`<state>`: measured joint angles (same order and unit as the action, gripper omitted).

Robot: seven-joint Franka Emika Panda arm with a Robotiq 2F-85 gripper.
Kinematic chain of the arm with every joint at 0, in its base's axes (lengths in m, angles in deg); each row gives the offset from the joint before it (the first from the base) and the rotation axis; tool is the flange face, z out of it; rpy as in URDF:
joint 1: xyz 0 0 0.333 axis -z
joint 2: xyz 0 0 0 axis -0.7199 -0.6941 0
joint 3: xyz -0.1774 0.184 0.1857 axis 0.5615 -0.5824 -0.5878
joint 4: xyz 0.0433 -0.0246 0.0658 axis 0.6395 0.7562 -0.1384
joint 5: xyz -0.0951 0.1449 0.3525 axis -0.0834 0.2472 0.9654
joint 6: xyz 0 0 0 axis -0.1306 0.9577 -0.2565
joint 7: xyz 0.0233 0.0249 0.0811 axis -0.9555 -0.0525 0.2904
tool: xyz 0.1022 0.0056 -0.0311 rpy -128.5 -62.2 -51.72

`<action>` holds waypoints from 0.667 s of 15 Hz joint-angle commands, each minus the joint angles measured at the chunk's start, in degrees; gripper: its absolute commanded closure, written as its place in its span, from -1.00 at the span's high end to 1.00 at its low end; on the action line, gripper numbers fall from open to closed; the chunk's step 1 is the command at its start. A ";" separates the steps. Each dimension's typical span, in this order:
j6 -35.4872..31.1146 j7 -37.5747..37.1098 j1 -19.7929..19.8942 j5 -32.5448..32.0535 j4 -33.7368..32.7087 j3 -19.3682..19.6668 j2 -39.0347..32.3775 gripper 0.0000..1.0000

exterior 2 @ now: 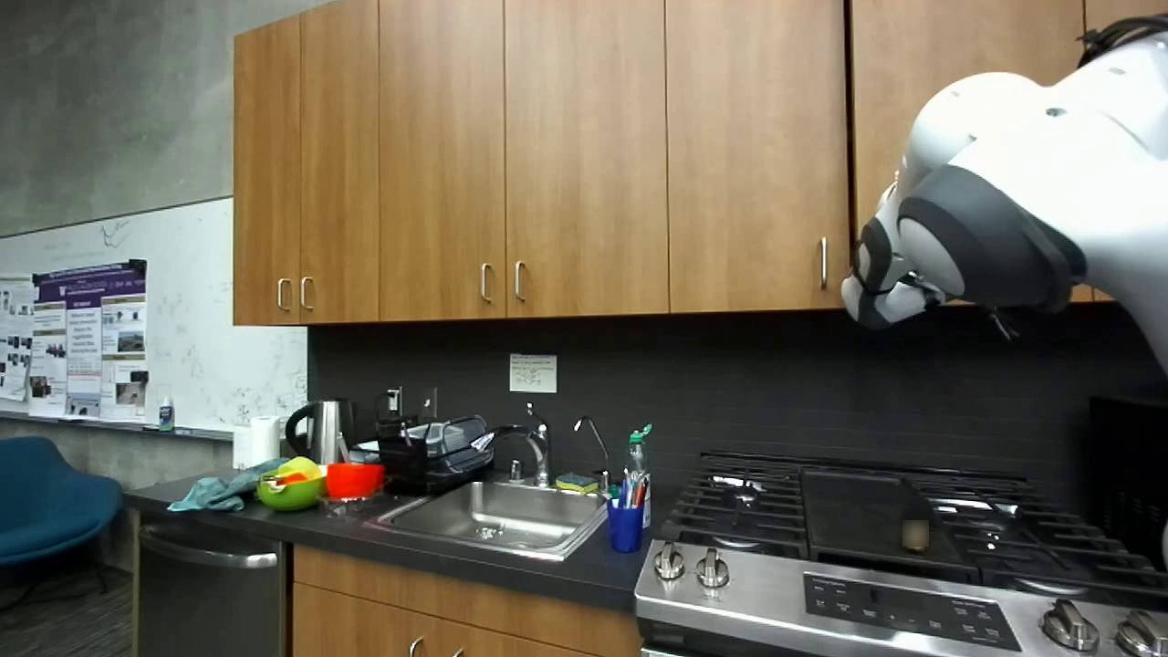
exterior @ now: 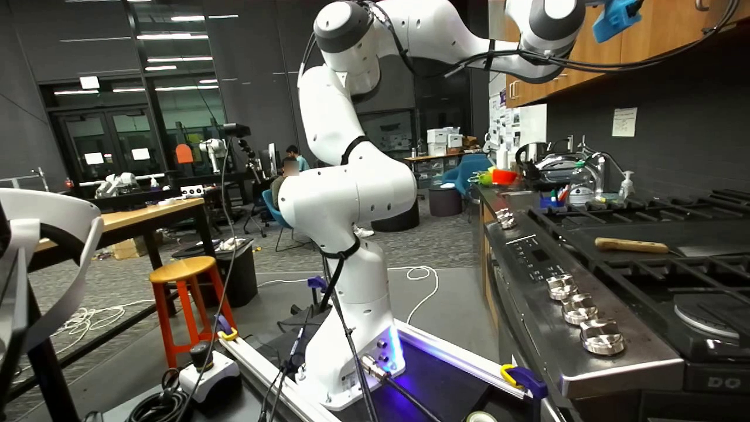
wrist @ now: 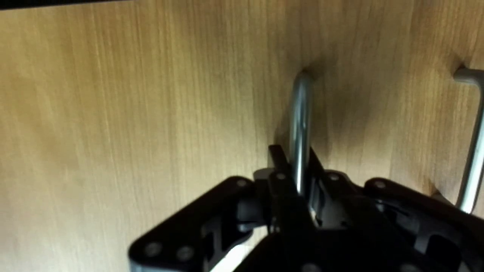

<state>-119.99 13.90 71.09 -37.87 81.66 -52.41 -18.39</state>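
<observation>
Closest in, the gripper (wrist: 297, 158) is closed on a metal bar handle (wrist: 301, 109), a fingertip on each side of it. The bar's upper end bends into a wooden cabinet door (wrist: 151, 113); its lower end disappears behind the dark fingers, so I can't see where it meets the wood. Just beside it, a second handle (wrist: 472, 170) is cut by the right edge of the wrist view. The black strip in the upper left corner there is too dark to read.

The white arm (exterior 2: 1031, 210) shows in both exterior views, but I can't make out the grip from either. In an exterior view, a blue piece (exterior: 616, 20) near its wrist is clipped by the top edge.

Lower down, on the stove (exterior: 638, 357), lies a flat tool with a wooden handle (exterior: 631, 245), its metal end running out at the right edge. Farther along the counter (exterior 2: 429, 549), a blue cup (exterior 2: 626, 529) of pens stands by the sink (exterior 2: 516, 502), and the kettle (exterior 2: 327, 433) has its base partly hidden behind a red bowl (exterior 2: 356, 481). Well back in the room, a person (exterior: 276, 186) shows partly behind the arm, face blurred.
</observation>
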 commanded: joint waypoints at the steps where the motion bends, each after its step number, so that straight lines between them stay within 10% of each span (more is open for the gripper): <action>1: -0.38 3.93 -7.46 1.13 3.08 7.07 -3.53 -0.94; 10: 0.35 9.19 -30.88 1.93 9.06 28.87 -6.19 -0.94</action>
<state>-119.97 23.39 45.11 -37.88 87.78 -31.89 -25.92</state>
